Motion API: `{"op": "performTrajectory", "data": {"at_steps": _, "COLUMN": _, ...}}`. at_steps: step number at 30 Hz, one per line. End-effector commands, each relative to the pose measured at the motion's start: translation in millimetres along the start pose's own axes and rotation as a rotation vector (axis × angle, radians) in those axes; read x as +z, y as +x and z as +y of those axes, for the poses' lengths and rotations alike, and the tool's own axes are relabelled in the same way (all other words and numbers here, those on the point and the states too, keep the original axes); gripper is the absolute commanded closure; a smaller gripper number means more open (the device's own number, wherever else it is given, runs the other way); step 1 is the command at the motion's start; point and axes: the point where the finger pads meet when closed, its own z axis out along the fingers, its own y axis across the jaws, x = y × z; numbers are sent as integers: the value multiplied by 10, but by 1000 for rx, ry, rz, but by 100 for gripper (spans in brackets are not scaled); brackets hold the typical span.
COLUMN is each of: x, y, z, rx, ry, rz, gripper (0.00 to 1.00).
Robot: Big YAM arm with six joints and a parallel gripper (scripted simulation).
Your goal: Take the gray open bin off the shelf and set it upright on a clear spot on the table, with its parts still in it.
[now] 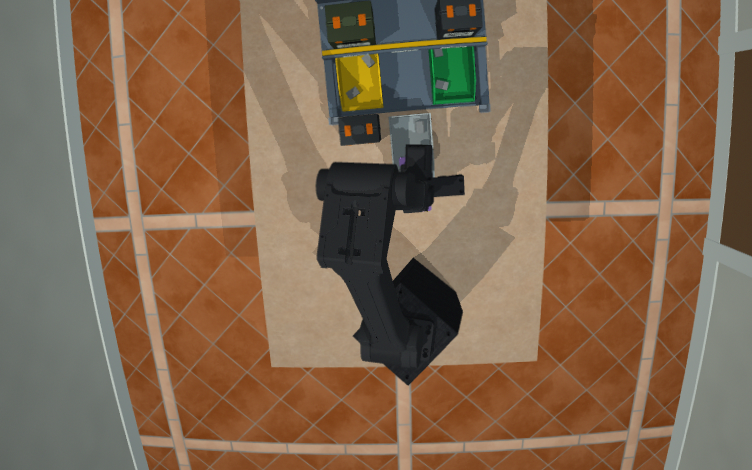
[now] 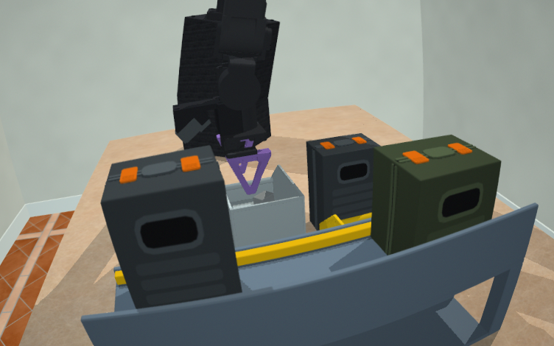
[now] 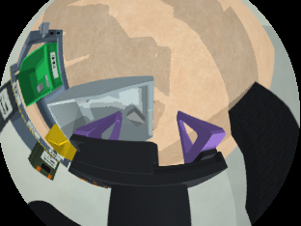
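Observation:
The gray open bin stands upright on the tan table, just in front of the shelf. A small gray part lies inside it. My gripper is open, with its purple fingers straddling the bin's near wall: one finger inside the bin, the other outside over the table. Nothing is gripped. In the overhead view the arm's wrist covers the fingers and the bin's near end.
A yellow bin and a green bin sit on the shelf. Closed cases stand on its top: an olive one and a dark one. Another dark case stands on the table beside the gray bin.

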Motion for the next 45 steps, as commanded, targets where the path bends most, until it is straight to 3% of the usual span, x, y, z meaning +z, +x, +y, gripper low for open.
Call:
{"op": "performTrajectory", "data": {"at_steps": 1, "x": -111, "y": -21, "z": -20, "rx": -3, "ry": 1, "rz": 0, "gripper": 10}}
{"op": "performTrajectory", "data": {"at_steps": 12, "x": -317, "y": -22, "z": -9, "rx": -4, "ry": -2, "rz": 0, "gripper": 10}}
{"op": "performTrajectory", "data": {"at_steps": 13, "x": -254, "y": 10, "z": -119, "rx": -8, "ry": 31, "rz": 6, "gripper": 10}}
{"op": "performTrajectory", "data": {"at_steps": 14, "x": -363, "y": -9, "z": -6, "rx": -8, "ry": -2, "rz": 1, "gripper": 10}}
{"op": "performTrajectory", "data": {"at_steps": 26, "x": -618, "y": -31, "z": 8, "rx": -3, "ry": -6, "rz": -1, "gripper": 10}}
{"op": "performTrajectory", "data": {"at_steps": 29, "x": -621, "y": -30, "z": -9, "rx": -2, "ry": -1, "rz": 0, "gripper": 10}}
{"op": "performTrajectory", "data": {"at_steps": 30, "x": -556, "y": 17, "z": -98, "rx": -11, "ry": 29, "rz": 7, "gripper": 10}}
{"op": "performTrajectory", "data": {"at_steps": 32, "x": -660, "y": -1, "z": 1, "rx": -12, "ry": -2, "rz": 1, "gripper": 10}}
{"op": "performTrajectory", "data": {"at_steps": 35, "x": -698, "y": -31, "z": 41, "rx": -6, "ry": -11, "rz": -2, "gripper": 10}}
{"op": "performTrajectory", "data": {"at_steps": 38, "x": -649, "y": -18, "z": -42, "rx": -4, "ry": 14, "rz": 3, "gripper": 10}}
{"op": "performTrajectory", "data": {"at_steps": 45, "x": -693, "y": -20, "z": 10, "rx": -8, "ry": -3, "rz": 0, "gripper": 10}}
